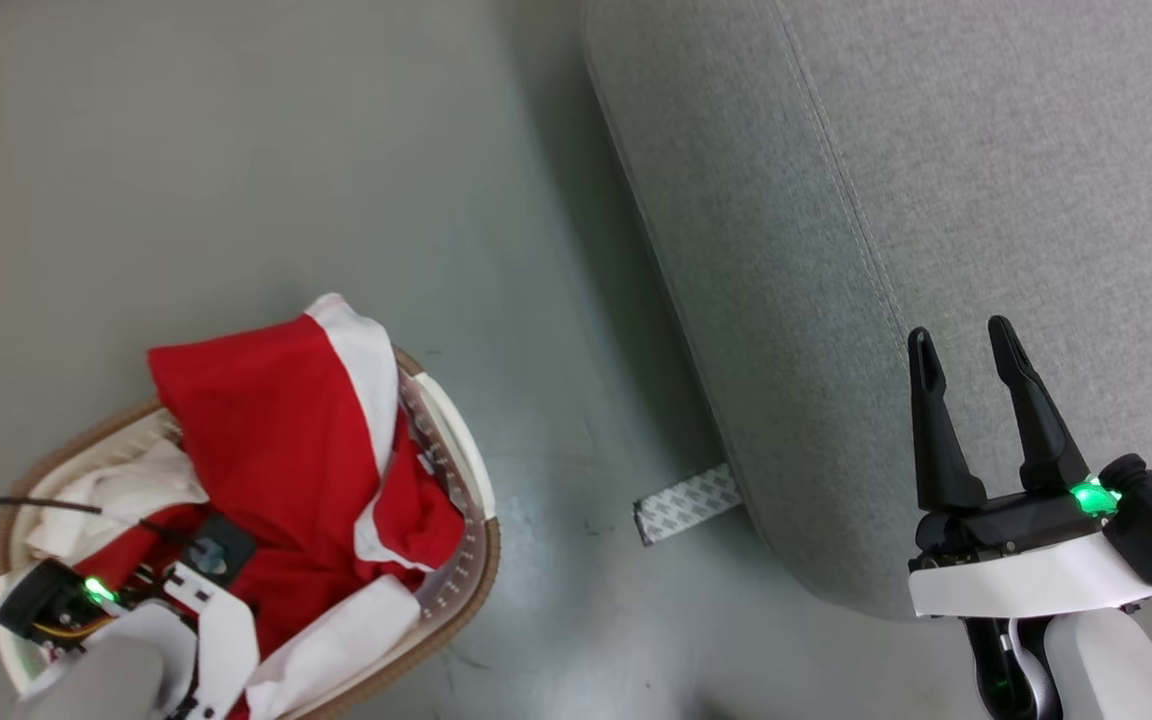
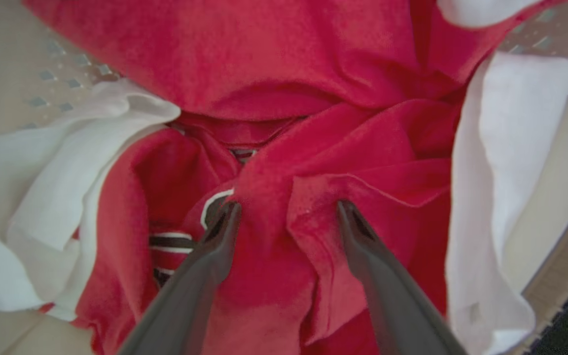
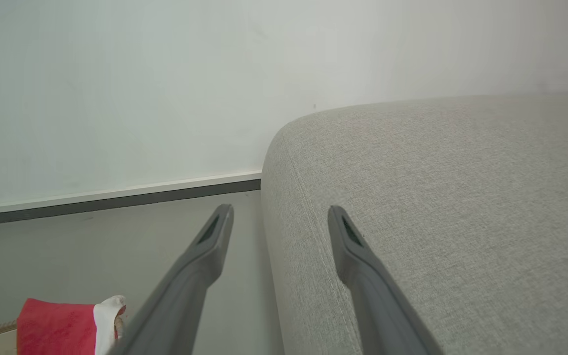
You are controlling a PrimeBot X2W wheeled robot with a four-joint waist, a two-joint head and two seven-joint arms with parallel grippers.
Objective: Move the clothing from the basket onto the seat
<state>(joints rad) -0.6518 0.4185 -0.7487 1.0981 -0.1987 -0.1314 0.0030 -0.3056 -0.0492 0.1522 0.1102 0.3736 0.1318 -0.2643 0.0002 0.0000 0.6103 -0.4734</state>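
While my left gripper [image 2: 286,207] is down inside the oval white perforated plastic laundry basket with the brown rim [image 1: 481,560], its jaws stand spread apart. Their tips are just above the soft red and white clothing [image 2: 313,74], and a raised fold of red cloth lies between them, not pinched. Just beside my left finger there is a bit of dark-and-white striped trim [image 2: 170,241]. All the clothing sits heaped in the basket, with one red and white piece draped up over the far rim. The basket stands on the smooth grey-green floor [image 1: 236,150], well apart from the large light-grey fabric couch seat [image 1: 936,150].

My right gripper [image 1: 961,332] hangs over the rounded edge of that seat, its jaws spread and holding nothing. In my right wrist view the fingers straddle the seat's corner, with a pale wall [image 3: 165,74] and a dark skirting strip [image 3: 116,199] behind. A small white patterned strip [image 1: 686,505] pokes out from under the seat onto the floor. A thin black cable [image 1: 16,505] runs across the basket to my left wrist.
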